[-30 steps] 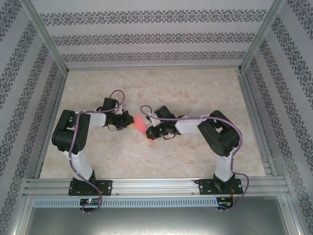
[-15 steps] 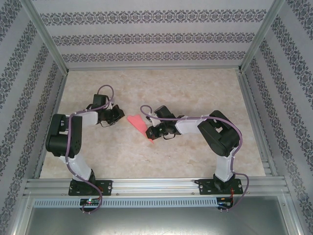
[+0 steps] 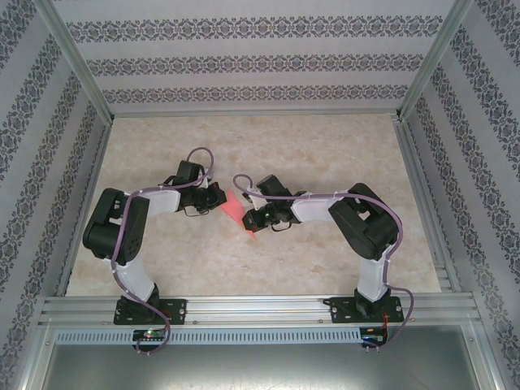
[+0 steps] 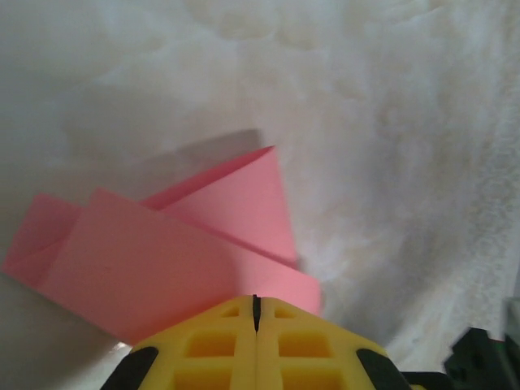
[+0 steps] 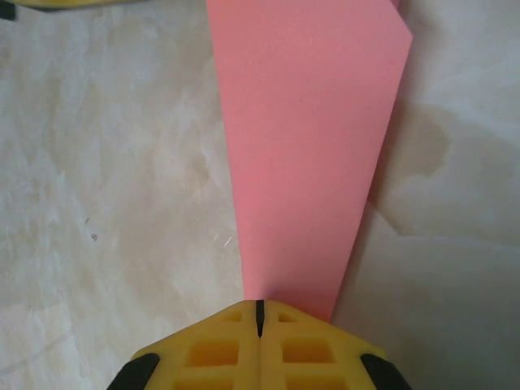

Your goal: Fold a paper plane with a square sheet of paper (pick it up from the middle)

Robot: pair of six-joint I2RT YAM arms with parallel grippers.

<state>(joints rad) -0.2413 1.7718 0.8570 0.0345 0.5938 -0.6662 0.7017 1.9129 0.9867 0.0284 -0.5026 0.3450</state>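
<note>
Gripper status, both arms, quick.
Left gripper: shut, tips at the edge of the pink paper; whether it pinches it cannot be told.
Right gripper: shut, tips at the narrow end of the pink paper; likewise.

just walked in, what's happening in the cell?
Both arms are mid-fold on a pink paper lying in the middle of the table. It is already folded into a narrow, layered wedge, not yet a finished plane. The left hand is shut at its wider end, the right hand shut at its narrow end. Whether they pinch it or press it down is unclear.
</note>
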